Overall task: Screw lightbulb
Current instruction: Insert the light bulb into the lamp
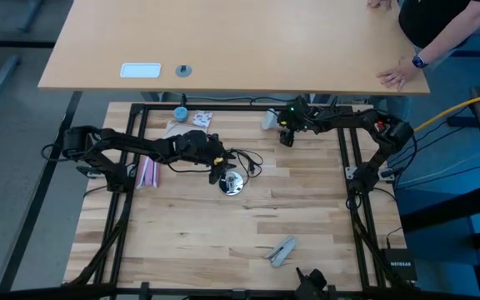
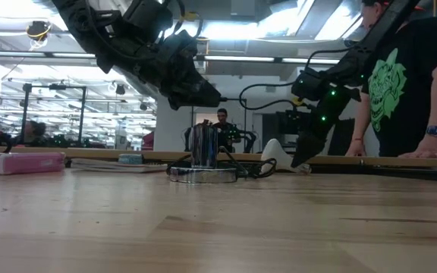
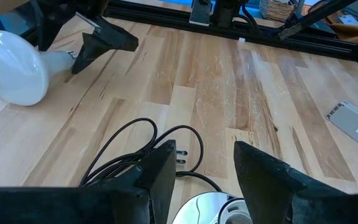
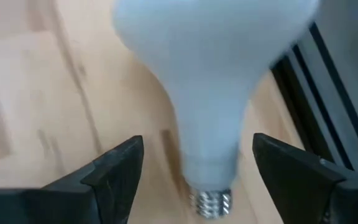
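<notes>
While the high view hides it, the right tool (image 4: pixel 191 171) straddles the lightbulb's (image 4: pixel 213 81) neck, fingers apart.

Matt frosted lightbulb (image 4: pixel 213 81) with ribbed metal neck lies on smooth wood table (image 1: pixel 307 208).

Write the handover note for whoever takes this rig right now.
Right gripper: open, fingers on either side of the bulb's neck, not gripping.
Left gripper: open, holding nothing, above the silver socket base mid-table.
Bulb: lying on the table at the far edge, near the frame.
Done: nothing screwed in.
Left: grip the bulb, carry it to the base, screw it in.
</notes>
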You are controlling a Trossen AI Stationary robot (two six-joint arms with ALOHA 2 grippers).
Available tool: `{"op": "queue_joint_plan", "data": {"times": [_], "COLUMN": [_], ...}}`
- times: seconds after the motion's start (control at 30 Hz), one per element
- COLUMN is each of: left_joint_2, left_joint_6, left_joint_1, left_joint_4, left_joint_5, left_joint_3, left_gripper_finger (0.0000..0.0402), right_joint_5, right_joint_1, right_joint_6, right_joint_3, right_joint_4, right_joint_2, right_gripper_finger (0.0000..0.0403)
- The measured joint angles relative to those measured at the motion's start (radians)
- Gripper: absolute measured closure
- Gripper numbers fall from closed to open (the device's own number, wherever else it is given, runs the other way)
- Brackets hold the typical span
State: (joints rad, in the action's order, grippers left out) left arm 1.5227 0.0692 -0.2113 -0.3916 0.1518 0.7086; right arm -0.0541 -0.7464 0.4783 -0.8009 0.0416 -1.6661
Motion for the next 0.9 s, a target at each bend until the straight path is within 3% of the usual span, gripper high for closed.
{"op": "queue_joint_plan", "data": {"times": [0.13, 0.47, 0.9], "left_joint_2": [0.0, 0.0, 0.0], "left_joint_6": [-0.026, -0.035, -0.048], "left_joint_1": [0.0, 0.0, 0.0], "left_joint_4": [0.0, 0.0, 0.025], "left_joint_5": [-0.017, -0.054, -0.054], "left_joint_3": [0.0, 0.0, 0.0], "left_gripper_finger": [0.0247, 0.0247, 0.0247], "right_joint_5": [-0.068, -0.107, -0.219], "right_joint_1": [0.0, 0.0, 0.0], "right_joint_6": [0.002, 0.053, 0.052], "right_joint_3": [0.0, -0.049, -0.171], "right_joint_4": [-0.038, -0.037, 0.041], "right_joint_2": [0.0, -0.006, -0.156], "right_gripper_finger": [0.0095, 0.0095, 0.0104]}}
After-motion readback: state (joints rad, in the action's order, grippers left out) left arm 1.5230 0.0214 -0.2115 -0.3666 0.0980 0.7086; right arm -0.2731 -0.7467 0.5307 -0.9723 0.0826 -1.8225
